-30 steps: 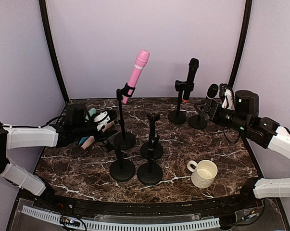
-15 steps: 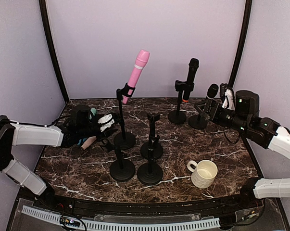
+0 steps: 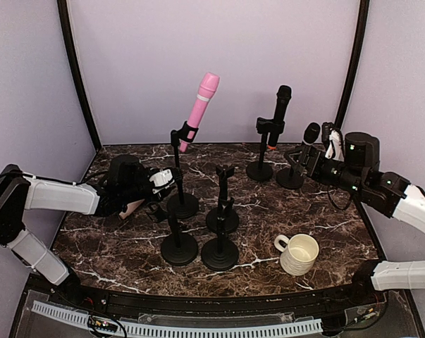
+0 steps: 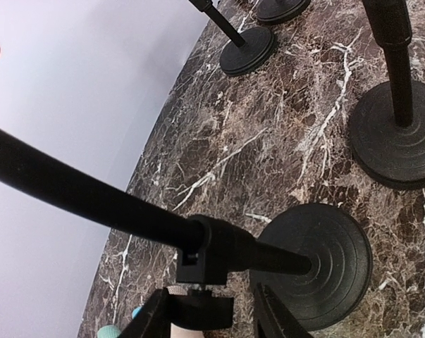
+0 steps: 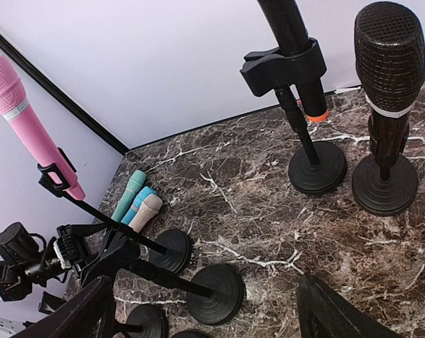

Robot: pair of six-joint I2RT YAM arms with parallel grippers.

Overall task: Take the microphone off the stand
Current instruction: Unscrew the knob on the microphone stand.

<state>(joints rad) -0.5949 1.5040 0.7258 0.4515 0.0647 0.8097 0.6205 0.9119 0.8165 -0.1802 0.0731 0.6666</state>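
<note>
Partway up the stand that carries the pink microphone, the left arm has moved to the right well above the surface during the last second. It was beside the loose microphones lying at the left; now its tip is just beside the stand's pole. Its jaws have narrowed at the same time. In the left wrist view they stand one on each side of the black joint partway up the pole, well above the round base. The bottom edge of that view cuts them off, so I cannot tell if they already pinch the joint or only sit around it.

The pink microphone itself has not moved. It is in the clip at the top of the stand, tilted, high above the surface and well apart from both arms.

The right arm has stayed at the back right, near the two black microphones on their own stands. Its jaws are wide and hold nothing.

I judge that the left arm is preparing to hold the stand steady, so that the microphone can be pulled out of the clip without tipping the stand. The removal itself is not yet begun. The right arm is far from the pink microphone, so it has a long reach to make if it is the one to pull.
</note>
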